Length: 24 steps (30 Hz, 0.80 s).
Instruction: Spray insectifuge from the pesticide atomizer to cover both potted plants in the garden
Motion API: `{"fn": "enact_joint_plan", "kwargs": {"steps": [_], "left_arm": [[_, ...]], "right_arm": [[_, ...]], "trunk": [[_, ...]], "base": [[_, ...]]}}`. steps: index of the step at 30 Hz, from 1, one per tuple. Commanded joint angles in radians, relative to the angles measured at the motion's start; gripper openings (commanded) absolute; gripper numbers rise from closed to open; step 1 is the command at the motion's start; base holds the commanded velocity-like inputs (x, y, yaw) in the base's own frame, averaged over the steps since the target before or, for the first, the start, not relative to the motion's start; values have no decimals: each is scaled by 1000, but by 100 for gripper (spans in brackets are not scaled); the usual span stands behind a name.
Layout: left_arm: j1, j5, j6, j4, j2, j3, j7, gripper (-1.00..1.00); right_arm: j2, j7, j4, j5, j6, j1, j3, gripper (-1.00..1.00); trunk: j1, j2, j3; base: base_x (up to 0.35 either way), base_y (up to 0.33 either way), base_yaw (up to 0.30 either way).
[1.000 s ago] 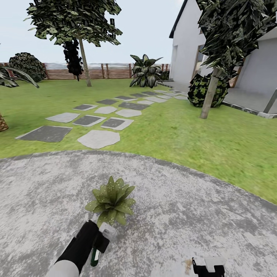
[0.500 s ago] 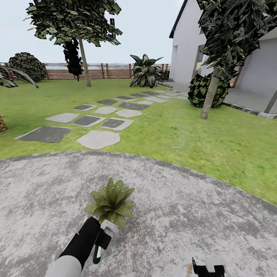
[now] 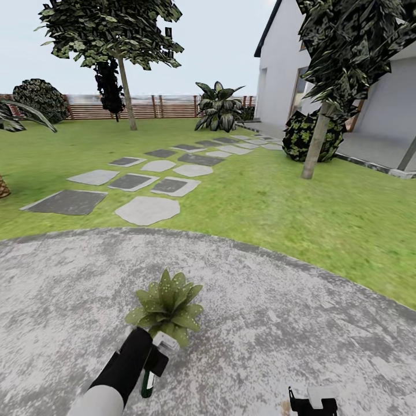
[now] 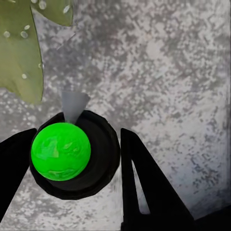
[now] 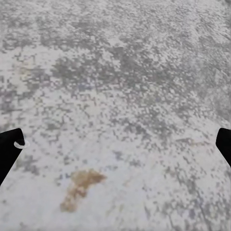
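Note:
One potted plant (image 3: 166,306), a low rosette of speckled green leaves, stands on the round grey patio (image 3: 277,323) of the garden. Just in front of it, my left gripper (image 3: 157,351) is shut on the pesticide atomizer (image 3: 148,382), whose dark green body hangs below the fingers. In the left wrist view the atomizer (image 4: 77,154) shows its bright green round cap and grey nozzle pointing toward the plant's leaves (image 4: 21,53), with black fingers (image 4: 144,183) on both sides. My right gripper (image 3: 315,401) hangs low at the right, open over bare paving (image 5: 115,96).
Stepping stones (image 3: 147,209) cross the lawn toward a white house (image 3: 289,69). Trees (image 3: 315,144) and bushes stand on the grass, with a slatted wooden fence (image 3: 173,108) at the back. A brown stain (image 5: 79,187) marks the paving under the right gripper.
My left gripper has edged forward with the atomizer, closer to the plant's leaves. The view has shifted very slightly. The right gripper has stayed put.

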Motion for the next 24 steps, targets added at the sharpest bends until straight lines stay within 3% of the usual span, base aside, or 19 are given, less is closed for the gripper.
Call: {"fn": "enact_joint_plan", "kwargs": {"steps": [1, 4, 7, 10, 13, 17, 22, 24], "left_arm": [[-1, -13, 0, 8, -4, 5, -10, -100], [-1, -17, -4, 93, 5, 8, -9, -100], [-4, -18, -2, 90, 10, 13, -6, -100], [-13, -18, 6, 33, 7, 24, -7, -100], [-26, -18, 47, 7, 5, 27, -7, -100], [-18, -17, 57, 7, 9, 31, -9, -100], [-14, -11, 51, 22, -5, 27, -11, -100], [-16, 81, 49, 21, -15, 17, -10, -100]], "right_arm": [[0, -4, 1, 11, -3, -1, -8, 100], [0, -4, 1, 11, -3, -1, -8, 100], [0, -4, 1, 11, -3, -1, -8, 100], [0, -4, 1, 11, -3, -1, -8, 100], [0, -4, 1, 11, -3, -1, -8, 100], [0, -4, 1, 11, -3, -1, -8, 100], [0, -4, 1, 11, -3, -1, -8, 100], [0, -4, 1, 11, -3, -1, -8, 100]], "trunk": [[0, 0, -1], [0, 0, -1], [0, 0, -1], [0, 0, -1], [0, 0, -1], [0, 0, -1], [0, 0, -1], [0, 0, -1]], "base": [[0, 0, 0], [0, 0, 0], [0, 0, 0], [0, 0, 0], [0, 0, 0], [0, 0, 0], [0, 0, 0], [0, 0, 0]]}}
